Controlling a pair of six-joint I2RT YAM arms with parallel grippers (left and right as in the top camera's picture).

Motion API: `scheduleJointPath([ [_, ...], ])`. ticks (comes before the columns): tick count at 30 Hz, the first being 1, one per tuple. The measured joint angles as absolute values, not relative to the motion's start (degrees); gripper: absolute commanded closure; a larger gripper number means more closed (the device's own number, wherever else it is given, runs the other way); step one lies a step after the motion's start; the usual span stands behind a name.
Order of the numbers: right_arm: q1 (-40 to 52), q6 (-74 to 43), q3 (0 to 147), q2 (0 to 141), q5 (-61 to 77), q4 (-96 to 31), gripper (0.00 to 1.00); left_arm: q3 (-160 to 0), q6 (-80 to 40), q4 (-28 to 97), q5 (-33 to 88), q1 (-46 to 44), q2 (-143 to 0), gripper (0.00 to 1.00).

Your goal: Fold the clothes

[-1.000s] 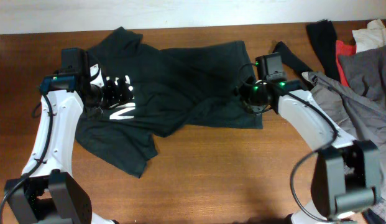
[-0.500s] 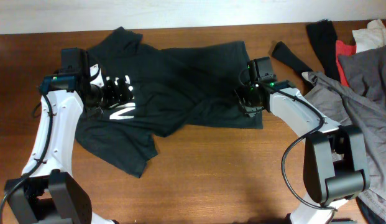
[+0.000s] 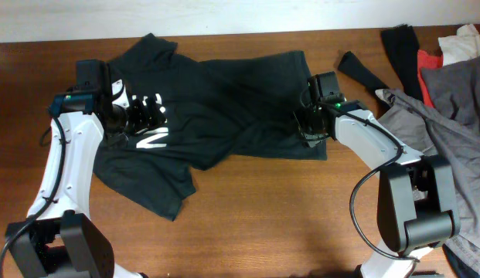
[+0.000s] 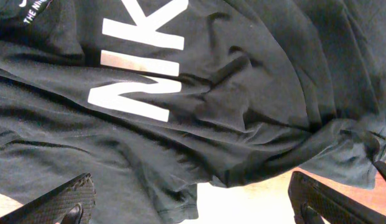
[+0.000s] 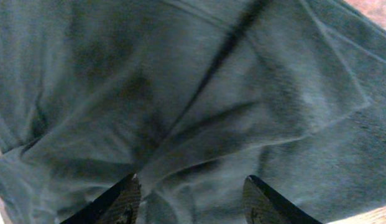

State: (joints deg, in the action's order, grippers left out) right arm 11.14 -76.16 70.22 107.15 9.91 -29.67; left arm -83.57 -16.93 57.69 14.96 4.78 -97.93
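Left fingers [image 4: 62, 199] wide — right fingers [image 5: 121, 202] half-open.

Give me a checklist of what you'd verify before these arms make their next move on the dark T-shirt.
1. Left end effector open above the white lettering: ok.
2. Right end effector gripping the T-shirt edge: not yet; fabric lies between its fingers.
3. T-shirt spread flat: not ok, it is creased and bunched.
4. Grey garment apart from the T-shirt: ok.
5. Bare table in front of the T-shirt: ok.
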Motion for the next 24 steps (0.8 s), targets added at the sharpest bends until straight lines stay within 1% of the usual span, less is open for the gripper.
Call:
scheduleJointPath([
  [3,11.1,-77.8,68.8,107.2,9.9,-29.7,0.43,-83.6,-16.9,57.7,15.0,4.8,-97.9,0.01],
  [6,11.2,-79.2,67.5,107.2,9.5,-28.9,0.47,-83.6,-16.9,57.7,15.0,4.8,-97.9,0.01],
  [19,11.2,-81.5,67.3,107.2,8.3,-26.8,0.48,-83.6,-16.9,57.7,15.0,4.8,-97.9,0.01],
  [21,11.1,-81.9,67.3,107.5,8.2,-25.7,0.51,-83.6,-16.9,57.7,15.0,4.8,-97.9,0.01],
  [24,11.2,-82.4,67.3,108.0,8.1,-24.8,0.60,-83.6,-16.9,57.7,15.0,4.8,-97.9,0.01],
])
